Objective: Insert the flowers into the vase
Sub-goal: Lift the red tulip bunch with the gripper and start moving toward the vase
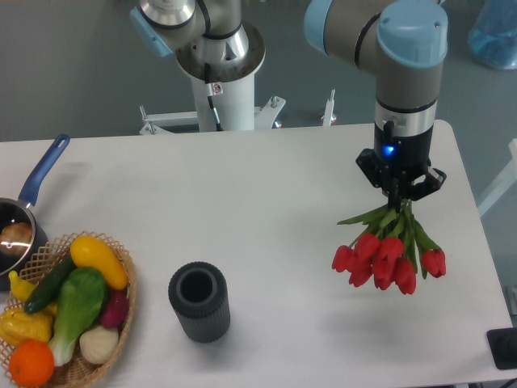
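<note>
Red tulips, the flowers: hanging heads-down directly below the gripper, whose fingers clamp the green stems. Likely light, soft, bruisable; hold belongs on stems, not blooms. Vase: upright, well left of fingers, mouth open.

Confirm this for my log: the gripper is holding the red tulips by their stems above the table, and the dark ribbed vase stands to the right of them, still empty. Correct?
Not quite. In the fixed camera view the vase stands to the left of the tulips, near the wicker basket, not to their right. The rest holds: the gripper grips the stems above the table and the vase is still empty.
</note>
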